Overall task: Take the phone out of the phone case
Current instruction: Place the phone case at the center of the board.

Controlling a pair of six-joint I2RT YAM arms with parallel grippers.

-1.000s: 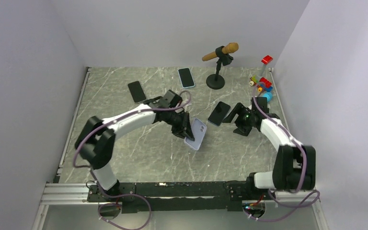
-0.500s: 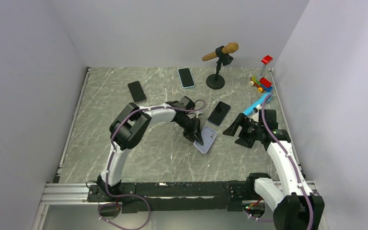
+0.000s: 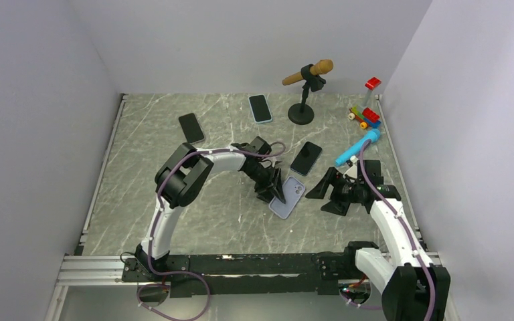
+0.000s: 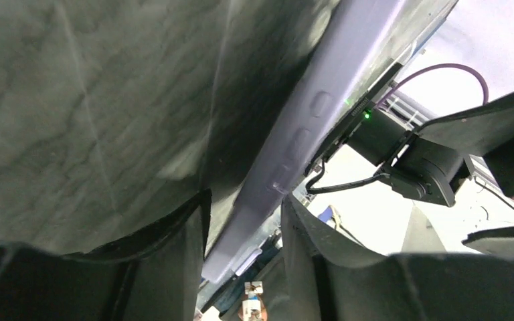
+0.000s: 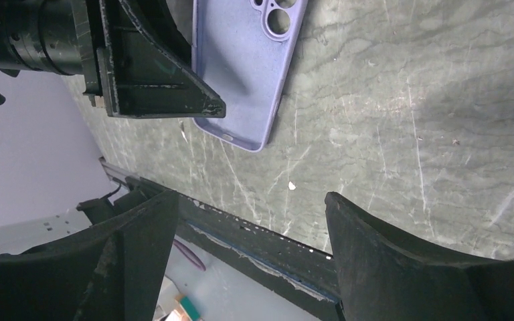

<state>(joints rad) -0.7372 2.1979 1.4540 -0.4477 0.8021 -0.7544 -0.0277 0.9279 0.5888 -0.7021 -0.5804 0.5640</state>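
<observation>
One lilac phone case [image 3: 288, 198], flat on table [image 3: 174, 200]

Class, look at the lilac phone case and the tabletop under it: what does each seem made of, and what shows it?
Phone case: probably silicone or soft plastic, matte; even colour, no glare, rounded moulded edges. Tabletop: grey-green marble or marble-print laminate, cannot tell which; white veins, slight sheen.

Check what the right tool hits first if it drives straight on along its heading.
Likely the lavender phone case, lying flat on the table dead ahead of the right tool, with the left tool at its far edge. Height is unclear, so it could pass above.
</observation>
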